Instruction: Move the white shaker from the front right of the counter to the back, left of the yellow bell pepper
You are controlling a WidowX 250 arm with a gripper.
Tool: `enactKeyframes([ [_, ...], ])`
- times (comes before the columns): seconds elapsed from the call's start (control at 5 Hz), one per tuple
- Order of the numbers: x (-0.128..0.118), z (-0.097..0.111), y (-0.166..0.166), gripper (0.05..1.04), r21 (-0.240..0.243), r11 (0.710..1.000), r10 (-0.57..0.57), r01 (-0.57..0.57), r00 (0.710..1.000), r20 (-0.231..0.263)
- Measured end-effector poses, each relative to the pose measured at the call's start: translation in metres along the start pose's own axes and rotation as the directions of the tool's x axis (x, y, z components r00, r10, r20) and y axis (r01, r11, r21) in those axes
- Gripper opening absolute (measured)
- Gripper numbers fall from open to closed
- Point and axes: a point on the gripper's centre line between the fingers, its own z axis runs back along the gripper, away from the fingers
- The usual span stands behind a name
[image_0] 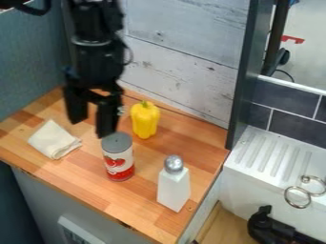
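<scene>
Black gripper, fingers wide apart and empty, hangs above the wooden surface, near the red-and-white can; yellow pepper just beyond, folded cloth left, white shaker right.

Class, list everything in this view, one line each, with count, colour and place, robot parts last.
Can: 1, red-white, grey top, mid-counter
Pepper: 1, yellow, behind can
Cloth: 1, cream, counter's left
Bottle: 1, white, silver top, counter's right
Counter: 1, wood-brown, centre
Planked wall: 1, whitish, behind counter
Partition: 1, blue-grey, left
Ribbed unit: 1, white, right
Metal ring piece: 1, silver, on unit
Tiles: several, dark grey, above unit
Fitting: 1, black, lower right
Arm: 1, black, upper left
End effector: 1, black, above counter, empty
</scene>
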Motion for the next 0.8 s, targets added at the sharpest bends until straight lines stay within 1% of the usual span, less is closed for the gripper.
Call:
enactKeyframes([
  [0.2, 0.002, 0.01, -0.033, 1.0, -0.025, 0.997, -0.076, 0.077, 0.997, 0.016],
  [0.4, 0.008, 0.012, -0.059, 1.0, -0.051, 0.99, -0.128, 0.13, 0.991, 0.04],
  [0.6, 0.012, 0.002, -0.082, 1.0, -0.069, 0.986, -0.147, 0.15, 0.988, 0.045],
  [0.8, 0.019, -0.01, -0.092, 1.0, -0.084, 0.989, -0.12, 0.126, 0.99, 0.072],
])
